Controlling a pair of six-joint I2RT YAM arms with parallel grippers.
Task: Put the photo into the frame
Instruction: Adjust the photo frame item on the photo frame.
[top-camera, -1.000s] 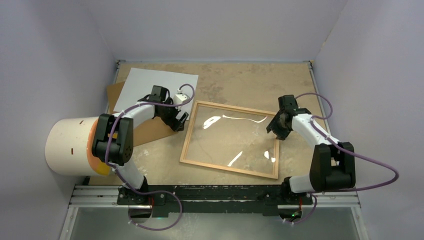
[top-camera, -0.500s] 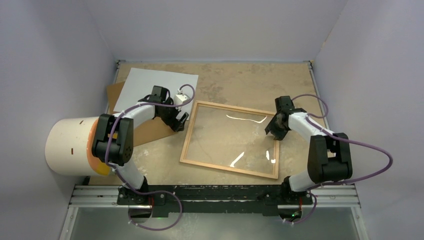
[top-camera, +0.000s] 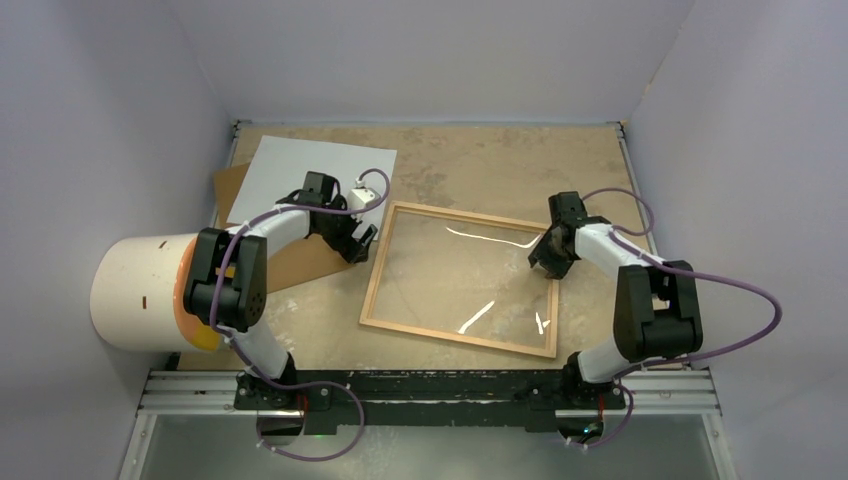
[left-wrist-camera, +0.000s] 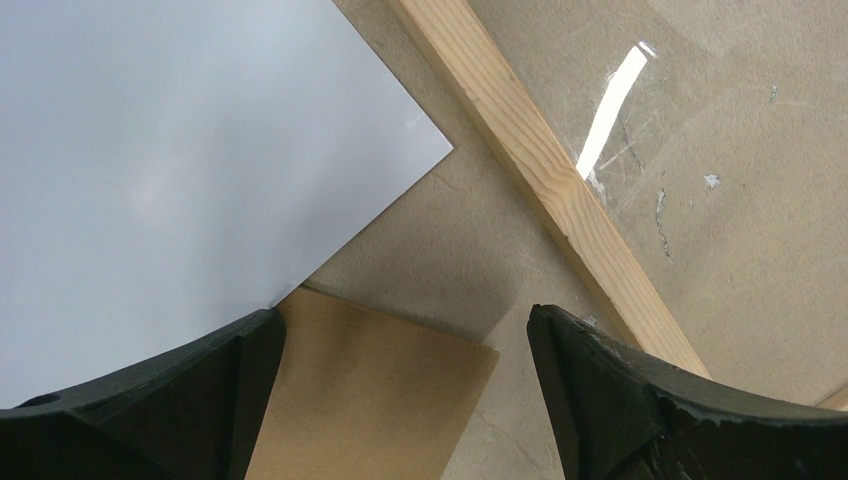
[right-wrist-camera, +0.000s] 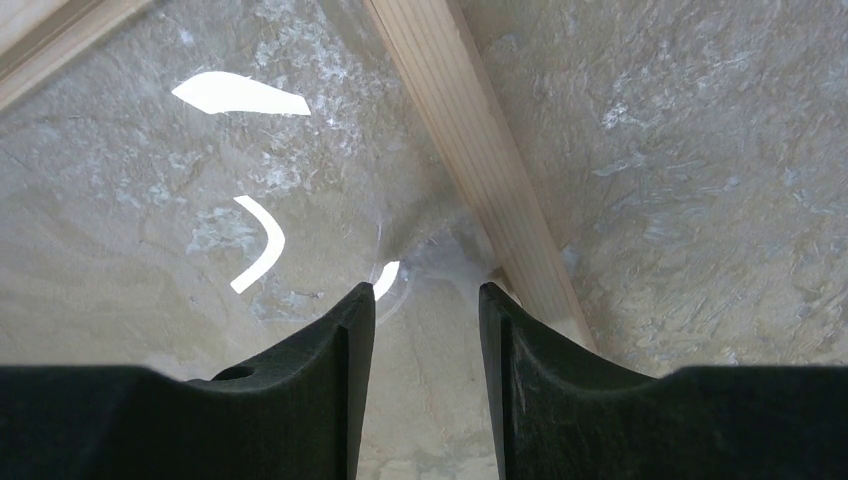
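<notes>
Nothing is loaded yet: on the mottled beige tabletop (top-camera: 480, 160) the large light-wood, glass-paned frame (top-camera: 455, 337) lies empty mid-table, the rectangular photo (top-camera: 300, 170) lies white-side-up by the far-left corner, the left end effector (top-camera: 360, 243) gapes over it, and the right end effector (top-camera: 548, 265), half-parted, grips nothing.

Robot lab, walled table (top-camera: 480, 160), 2-arm rail (top-camera: 430, 385)

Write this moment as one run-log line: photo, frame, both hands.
photo: white side up, outside frame | frame: flat, empty | left hand: open, near photo corner | right hand: open, over frame rail
</notes>
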